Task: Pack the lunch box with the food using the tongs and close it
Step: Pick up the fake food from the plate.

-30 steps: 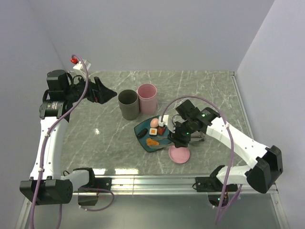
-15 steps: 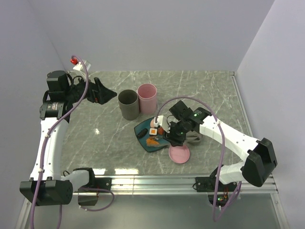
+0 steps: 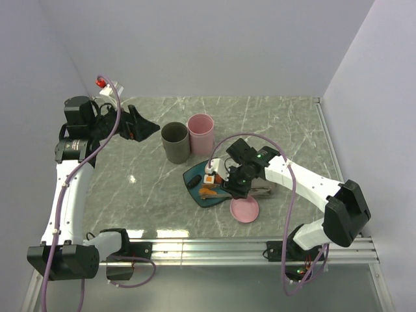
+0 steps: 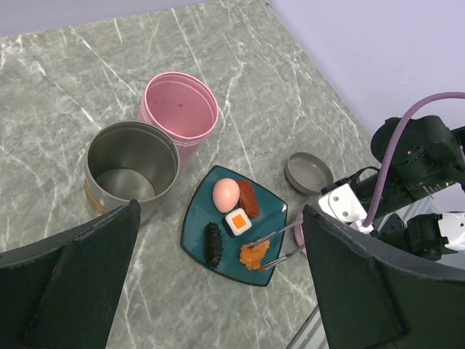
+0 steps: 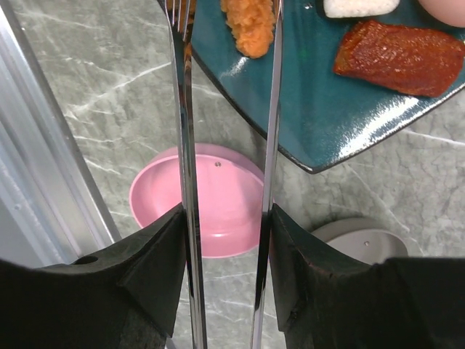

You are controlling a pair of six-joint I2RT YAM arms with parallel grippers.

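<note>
Step in hand: picking up bite. My right pincer (image 5: pixel 227 225) half-closed, gripping tongs (image 5: pixel 183 145); tong tips straddling orange nugget (image 5: pixel 248 25) on teal plate (image 5: pixel 327 123). Next move, likely: squeezing tighter, lifting clear. Left pincer (image 3: pixel 146 127) gaping wide, empty.

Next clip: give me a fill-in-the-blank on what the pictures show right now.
The right gripper holds the tongs, their tips straddling the ___-coloured nugget. The teal plate carries ___ food pieces. The left gripper stands ___, holding nothing.
Missing: orange; five; open.
</note>
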